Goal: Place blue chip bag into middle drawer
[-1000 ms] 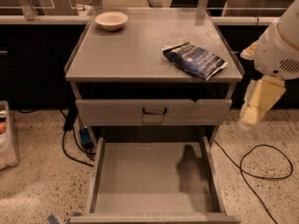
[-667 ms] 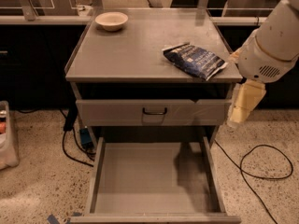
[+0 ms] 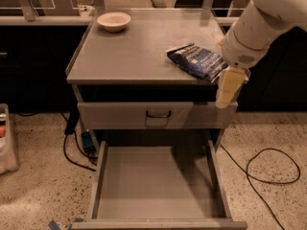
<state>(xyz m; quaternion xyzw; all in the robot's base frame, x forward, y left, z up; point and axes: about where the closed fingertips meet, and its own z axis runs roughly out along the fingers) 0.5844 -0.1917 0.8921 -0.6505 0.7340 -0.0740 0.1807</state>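
The robot's white arm (image 3: pixel 261 25) enters from the upper right and reaches down toward the near right corner of the grey cabinet (image 3: pixel 81 75). The gripper (image 3: pixel 224 102) hangs at the end of the arm and points downward. In this view it overlaps the right end of the closed drawer front (image 3: pixel 120 116), just below the near edge of the cabinet top (image 3: pixel 134 51). Whether the gripper is released or clenched cannot be told from this view. It grasps nothing that is visible.

The blue chip bag (image 3: pixel 195 61) lies flat on the near right part of the cabinet top, close to the right edge. The right end of the bag is just beside the wrist of the arm. Whether the two touch cannot be told.

The middle drawer (image 3: pixel 153 181) is below the closed drawer front and is pulled out toward the near side. Its flat grey floor and low side walls are in full view. The arm's shadow falls on the right part of the drawer floor.

The closed drawer front carries a small black handle (image 3: pixel 158 114) at its centre. A cream bowl (image 3: pixel 113 21) stands upright on the far left part of the cabinet top, well apart from the bag. A black cable (image 3: pixel 273 174) loops on the speckled floor to the right of the cabinet.
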